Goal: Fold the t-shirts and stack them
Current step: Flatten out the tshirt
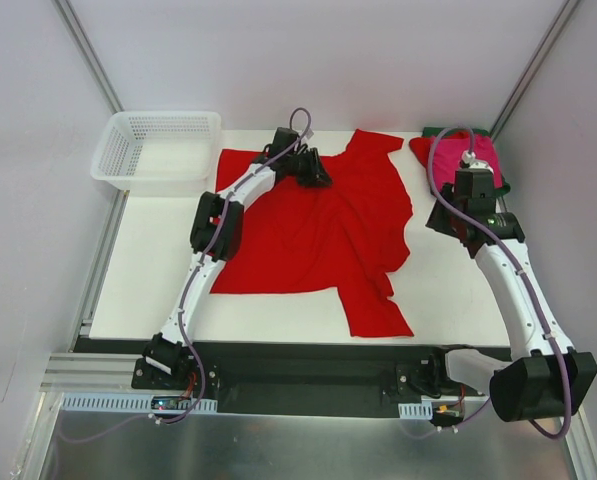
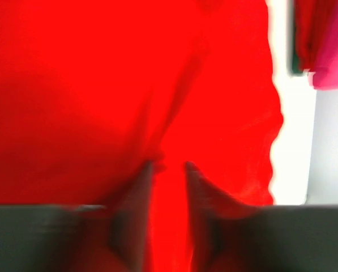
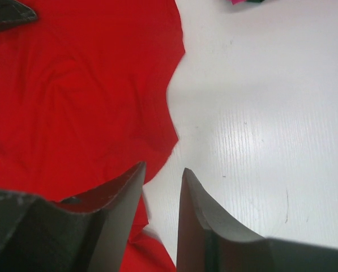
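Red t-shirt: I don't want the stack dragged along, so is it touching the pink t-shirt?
Apart. The left wrist view shows a strip of white table between the edge of the red t-shirt and the pink t-shirt.

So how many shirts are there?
4: a bright red shirt spread mid-table; a red shirt, pink shirt and green shirt piled far right. More may hide underneath.

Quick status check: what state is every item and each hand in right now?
Bright red t-shirt: spread out, unfolded, wrinkled.
Magenta-pink shirt: piled at the far right corner.
Dark green shirt: under it, mostly hidden.
Basket: upright, nothing visible inside.
Left hand: fingers slightly apart, view blurred.
Right hand: open, holding nothing.
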You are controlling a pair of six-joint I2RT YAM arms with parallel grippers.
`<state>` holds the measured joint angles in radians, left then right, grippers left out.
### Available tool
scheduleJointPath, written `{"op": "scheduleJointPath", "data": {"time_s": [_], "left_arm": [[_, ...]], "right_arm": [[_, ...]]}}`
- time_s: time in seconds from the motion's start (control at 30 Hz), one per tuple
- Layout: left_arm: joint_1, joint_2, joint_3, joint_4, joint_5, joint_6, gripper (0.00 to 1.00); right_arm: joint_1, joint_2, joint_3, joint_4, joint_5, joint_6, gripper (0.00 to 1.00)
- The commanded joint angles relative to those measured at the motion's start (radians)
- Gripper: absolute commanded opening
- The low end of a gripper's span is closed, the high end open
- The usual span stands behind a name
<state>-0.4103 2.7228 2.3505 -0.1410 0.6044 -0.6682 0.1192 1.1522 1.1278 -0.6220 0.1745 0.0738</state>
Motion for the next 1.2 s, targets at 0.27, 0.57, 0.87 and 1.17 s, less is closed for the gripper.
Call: {"op": "scheduleJointPath", "data": {"time_s": [0.27, 0.57, 0.87, 1.17], "left_arm": [[-0.076, -0.455, -0.282, 0.076, 0.071, 0.176, 0.81], [-0.108, -0.842, -0.893, 0.19, -0.093, 0.262, 0.82], [-0.105, -1.127, -1.333, 0.215, -0.213, 0.285, 0.81], [-0.107, -1.357, -1.608, 0.222, -0.273, 0.254, 0.77]], "right_arm": [[0.002, -0.023, -0.118, 0.036, -0.142, 0.027, 0.37], [0.016, -0.011, -0.273, 0.073, -0.26, 0.113, 0.38], [0.043, 0.004, -0.369, 0.125, -0.28, 0.201, 0.42], [0.134, -0.065, -0.391, -0.016, -0.218, 0.193, 0.42]]}}
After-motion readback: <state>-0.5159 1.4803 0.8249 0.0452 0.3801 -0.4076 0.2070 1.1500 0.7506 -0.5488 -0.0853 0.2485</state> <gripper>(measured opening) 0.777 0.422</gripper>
